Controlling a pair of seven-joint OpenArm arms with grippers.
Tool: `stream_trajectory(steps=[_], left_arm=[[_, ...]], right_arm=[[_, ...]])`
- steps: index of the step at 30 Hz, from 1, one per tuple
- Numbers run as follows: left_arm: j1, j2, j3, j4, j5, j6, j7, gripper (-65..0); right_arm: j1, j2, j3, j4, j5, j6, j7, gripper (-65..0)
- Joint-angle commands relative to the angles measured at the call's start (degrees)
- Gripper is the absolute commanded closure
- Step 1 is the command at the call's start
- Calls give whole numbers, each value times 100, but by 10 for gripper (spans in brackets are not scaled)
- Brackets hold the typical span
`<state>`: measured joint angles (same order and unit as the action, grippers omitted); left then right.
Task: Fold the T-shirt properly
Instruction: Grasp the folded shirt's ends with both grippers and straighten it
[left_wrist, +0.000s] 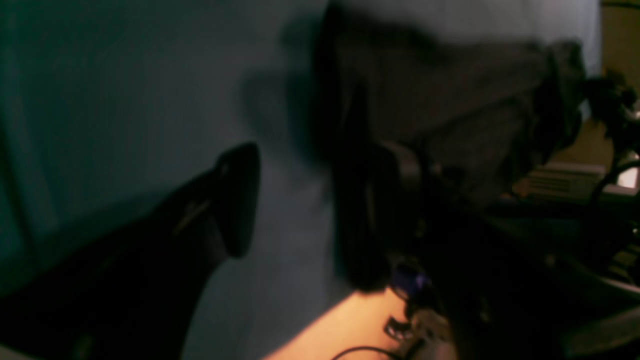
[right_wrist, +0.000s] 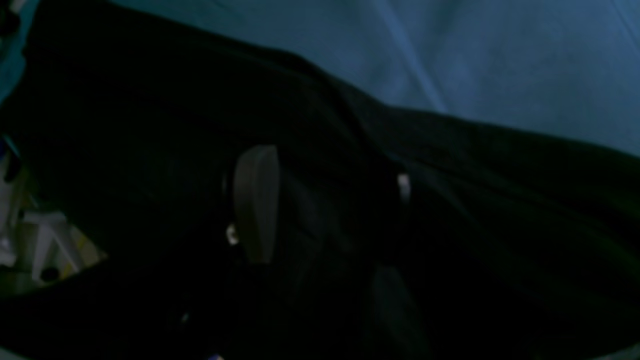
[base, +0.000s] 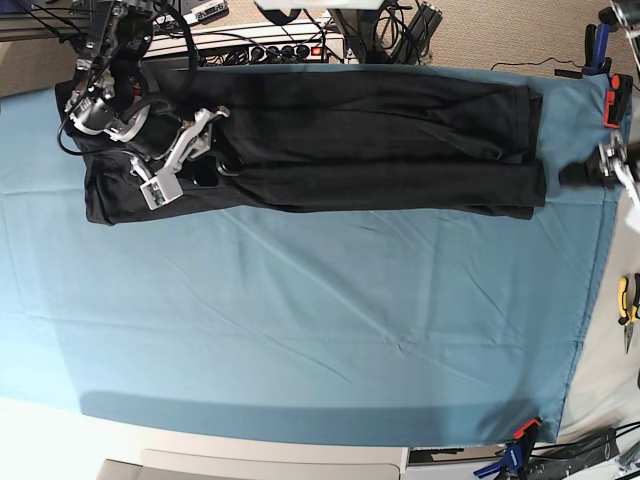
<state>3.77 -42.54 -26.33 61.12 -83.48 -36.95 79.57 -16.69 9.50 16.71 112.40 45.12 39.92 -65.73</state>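
The black T-shirt (base: 340, 135) lies as a long folded band across the far part of the blue table cloth (base: 300, 330), plain side up. My right gripper (base: 215, 170) hovers over the shirt's left end. In the right wrist view its fingers (right_wrist: 256, 200) stand apart above dark fabric (right_wrist: 475, 200), gripping nothing, so it is open. My left gripper (base: 572, 176) sits just off the shirt's right end. In the left wrist view it (left_wrist: 300, 210) is open, with bare blue cloth between the fingers (left_wrist: 240, 200) and the shirt (left_wrist: 450, 100) just beyond them.
A power strip with cables (base: 270, 45) runs along the far edge behind the shirt. An orange clamp (base: 612, 100) and yellow-handled pliers (base: 628, 300) lie at the right edge. Another clamp (base: 520, 440) grips the cloth at the near right corner.
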Motion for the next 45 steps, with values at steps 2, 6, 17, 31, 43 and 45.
stream_trajectory(steps=[2,6,17,31,43,45], left_arm=[[175,-173,-55,66,-152,-15,43,-365],[435,-142,-52,68,-152,-11,43,-365],[413,260,-42,68,-152,-13,-57,-365],[328,702,227,68,-152,50,-166,-365],[-269,715,1683,68,-2,118,-315,-365],[-282,715,1716,68,-4,118,-315,-364]], right_arm=[[35,15,24,81,83,8,153,-289],[35,20,26,81,-20,8,160,-289],[109,22,26,81,-20,8,323,-289],[352,24,26,79,-431,8,431,-289],[350,22,26,79,-780,8,426,-289],[350,24,26,79,-898,8,426,-289]])
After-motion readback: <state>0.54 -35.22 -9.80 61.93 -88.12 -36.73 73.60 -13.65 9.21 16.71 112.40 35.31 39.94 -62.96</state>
